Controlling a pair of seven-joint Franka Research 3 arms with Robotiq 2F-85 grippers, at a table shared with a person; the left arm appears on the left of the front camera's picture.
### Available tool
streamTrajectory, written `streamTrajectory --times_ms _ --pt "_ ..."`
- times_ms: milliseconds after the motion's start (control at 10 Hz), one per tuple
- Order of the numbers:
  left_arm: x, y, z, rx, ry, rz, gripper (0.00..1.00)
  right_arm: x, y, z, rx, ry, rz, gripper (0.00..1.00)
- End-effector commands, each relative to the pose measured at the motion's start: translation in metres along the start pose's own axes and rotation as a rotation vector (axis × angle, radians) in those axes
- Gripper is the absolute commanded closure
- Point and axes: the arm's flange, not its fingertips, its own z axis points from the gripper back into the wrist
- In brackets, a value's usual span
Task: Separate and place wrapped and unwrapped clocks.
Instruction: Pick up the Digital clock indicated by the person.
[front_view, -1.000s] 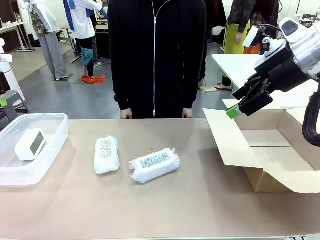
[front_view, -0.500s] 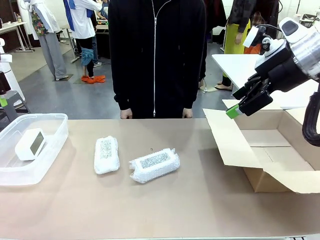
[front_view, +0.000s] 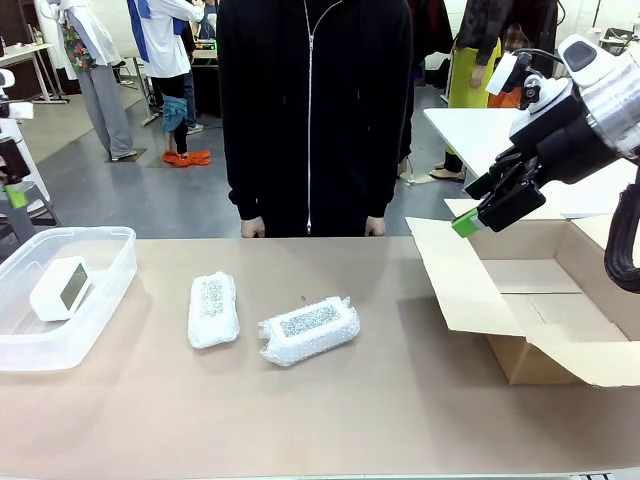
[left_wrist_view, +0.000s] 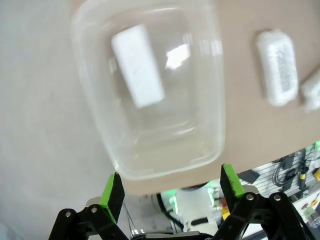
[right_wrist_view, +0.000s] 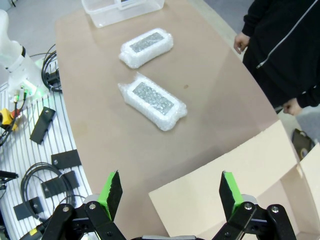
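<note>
Front view: the bare white clock (front_view: 62, 288) lies inside the clear plastic tub (front_view: 118, 250) at the left end of the worktop (front_view: 400, 420), with its dark screen showing. Two bubble-wrapped clocks lie on the bare worktop near the middle, well apart from the tub. The left wrapped clock (front_view: 213, 309) lies lengthwise, pointing away from the robot. The right wrapped clock (front_view: 309, 329) lies crosswise at a slant just beside it, with a narrow gap between the two. Both show their grey speckled faces upward.

An open cardboard box (front_view: 560, 300) sits at the right end, one flap folded out flat toward the wrapped clocks. The right tool (front_view: 478, 205) hangs in the air above the box's left side. In the right wrist view its green-padded fingers (right_wrist_view: 111, 187) stand spread wide with nothing between them, looking down on the flap and both wrapped clocks.

In the left wrist view, which is somewhat blurred, the left tool (left_wrist_view: 170, 185) is spread wide and empty, high above the tub with the bare clock in it.

A person (front_view: 315, 110) in a black zip jacket stands at the far side, both hands at the worktop's far edge.
</note>
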Motion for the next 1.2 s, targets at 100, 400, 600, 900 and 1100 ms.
streamTrajectory --times_ms 100,400,600,900,1100 --pt "-0.02 -0.067 0.014 -0.198 -0.18 -0.366 0.0 0.0 0.0 -0.002 0.03 -0.021 0.001 0.0" --pt "-0.068 -0.1 0.028 -0.421 -0.298 -0.749 0.0 0.0 0.0 -0.002 0.03 -0.021 0.001 0.0" --pt "-0.093 -0.115 0.017 -0.376 -0.409 -0.942 0.0 0.0 0.0 -0.002 0.03 -0.021 0.001 0.0" --pt "-0.119 -0.141 -0.004 -0.292 -0.547 -1.062 0.0 0.0 0.0 -0.002 0.03 -0.021 0.001 0.0" --pt "-0.13 -0.148 -0.008 -0.227 -0.579 -1.069 0.0 0.0 0.0 -0.002 0.03 -0.021 0.001 0.0"
